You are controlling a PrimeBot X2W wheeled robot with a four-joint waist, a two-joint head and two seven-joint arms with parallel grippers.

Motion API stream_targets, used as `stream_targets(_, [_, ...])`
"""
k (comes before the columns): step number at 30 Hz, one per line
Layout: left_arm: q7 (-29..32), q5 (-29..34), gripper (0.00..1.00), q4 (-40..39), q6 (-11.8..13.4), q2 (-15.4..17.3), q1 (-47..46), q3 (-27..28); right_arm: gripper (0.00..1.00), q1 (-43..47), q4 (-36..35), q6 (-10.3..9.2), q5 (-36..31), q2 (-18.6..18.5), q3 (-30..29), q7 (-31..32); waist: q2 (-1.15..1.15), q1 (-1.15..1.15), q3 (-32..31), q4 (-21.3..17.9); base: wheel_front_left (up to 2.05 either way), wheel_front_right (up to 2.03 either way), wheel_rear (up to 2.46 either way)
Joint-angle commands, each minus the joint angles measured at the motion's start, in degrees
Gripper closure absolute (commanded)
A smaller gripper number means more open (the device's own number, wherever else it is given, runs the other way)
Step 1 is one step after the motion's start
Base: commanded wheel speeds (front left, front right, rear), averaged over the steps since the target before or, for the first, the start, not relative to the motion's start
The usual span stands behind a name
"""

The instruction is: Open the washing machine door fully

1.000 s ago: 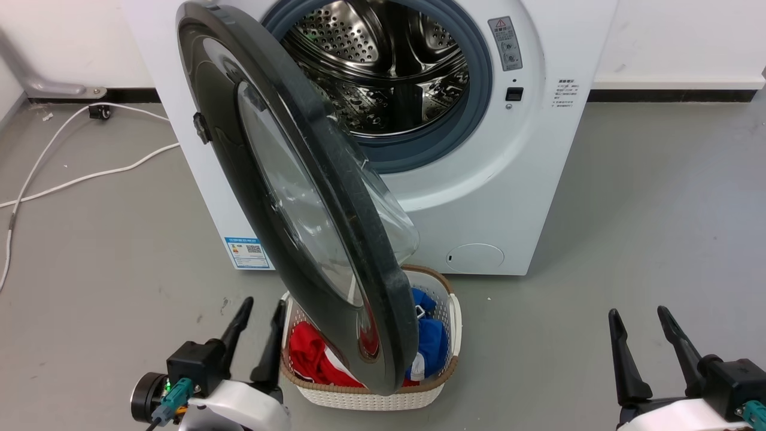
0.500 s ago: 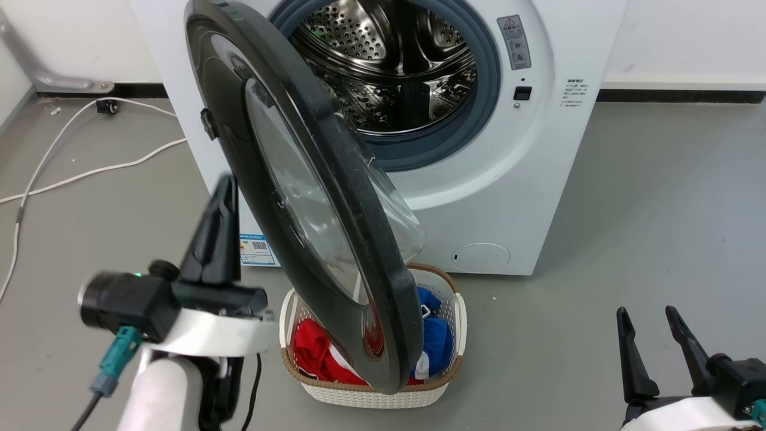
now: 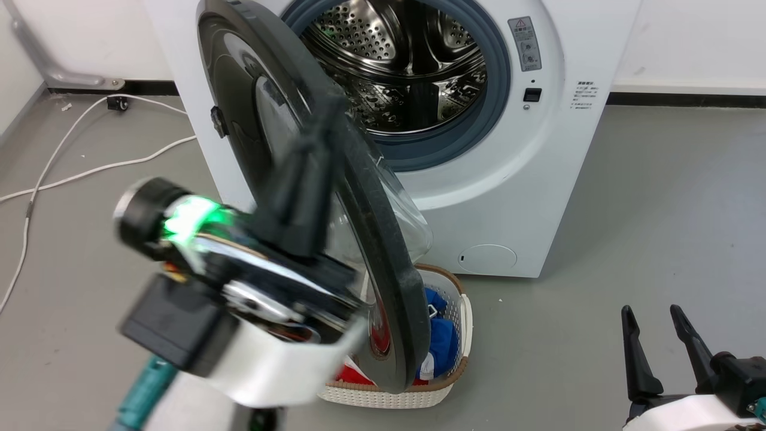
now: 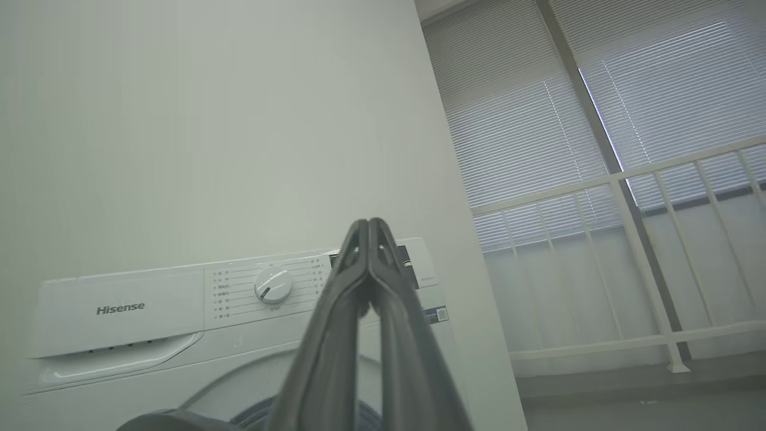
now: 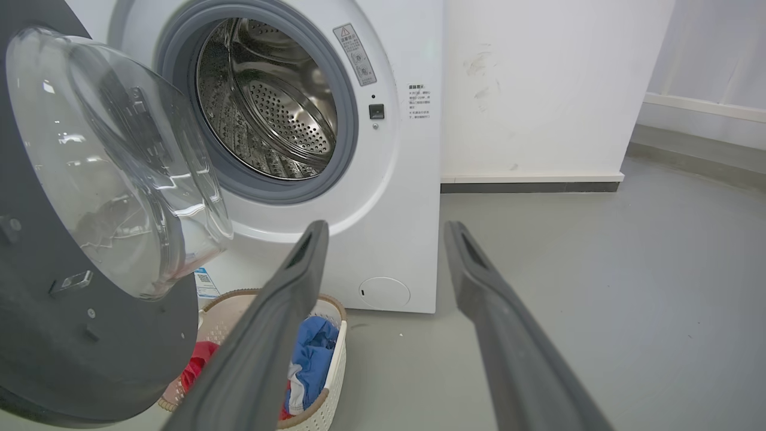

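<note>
The door [image 3: 392,269] stands partly open, hinged on the left side of the washer [image 3: 538,179] front. It swings out from the washer, so the head view meets it almost edge-on. Its glossy black rim runs down from the washer's upper left to a lower edge that hangs over the basket [image 3: 465,311]. In the right wrist view the door [image 5: 72,359] shows its grey inner face, and the clear glass bowl bulges toward the washer's opening. This opening is uncovered, so the steel drum [image 3: 413,54] and the blue-grey ring [image 3: 488,120] around it are in plain sight.

The left gripper [image 3: 328,114] is raised in front of the washer, on the outer side of the door. It is blurred, and I cannot tell whether it touches the rim. In its own wrist view the left gripper [image 4: 368,230] has the jaws pressed together with nothing between them, pointing up at the washer's panel beside the dial [image 4: 273,285].

The right gripper [image 3: 651,312] is low, well apart from the washer at its front right, with the jaws spread and holding nothing.

The basket stands on the floor [image 3: 658,197] just before the washer, holding red and blue clothes [image 3: 443,341]. Right of the washer, grey floor reaches to the wall [image 3: 688,42]. Left of the washer, where the door's outer face looks, a white cable [image 3: 96,172] lies on the floor.
</note>
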Motion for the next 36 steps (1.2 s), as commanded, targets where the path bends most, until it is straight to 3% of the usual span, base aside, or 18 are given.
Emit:
stream_targets(1, [1.25, -0.74, 1.00, -0.69, -0.55, -0.66, -0.86, -2.95, 0.00, -0.50, 0.08, -0.01, -0.06, 0.19, -0.22, -0.05, 0.00, 0.00, -0.01, 0.21, 0.00, 0.00, 0.00])
stream_targets(13, [15.78, -11.01, 1.00, 5.55, -1.64, -0.24, 6.23, -23.40, 0.00, -0.71, 0.86, -0.01, 0.29, 0.18, 0.07, -0.01, 0.00, 0.00, 0.14, 0.43, 0.00, 0.00, 0.00])
stream_targets(21, [23.54, -14.08, 1.00, 13.54, -1.13, 1.83, 12.01, -28.37, 0.00, -0.52, 1.24, -0.01, 0.48, 0.19, 0.04, 0.19, 0.00, 0.00, 0.37, 0.23, 0.00, 0.00, 0.00])
stream_targets(25, [22.42, -13.40, 1.00, 17.53, -0.69, 1.66, 12.25, -28.48, 0.00, -0.91, 1.45, -0.01, 0.68, 0.19, 0.35, 0.30, 0.00, 0.00, 0.41, -0.04, 0.00, 0.00, 0.00])
stream_targets(36, [12.11, -13.42, 1.00, 31.78, 3.16, -1.45, 7.08, -23.24, 0.00, -1.08, 2.48, -0.01, 0.69, 0.19, 0.75, 0.42, 0.00, 0.00, -0.28, -1.50, 0.00, 0.00, 0.00])
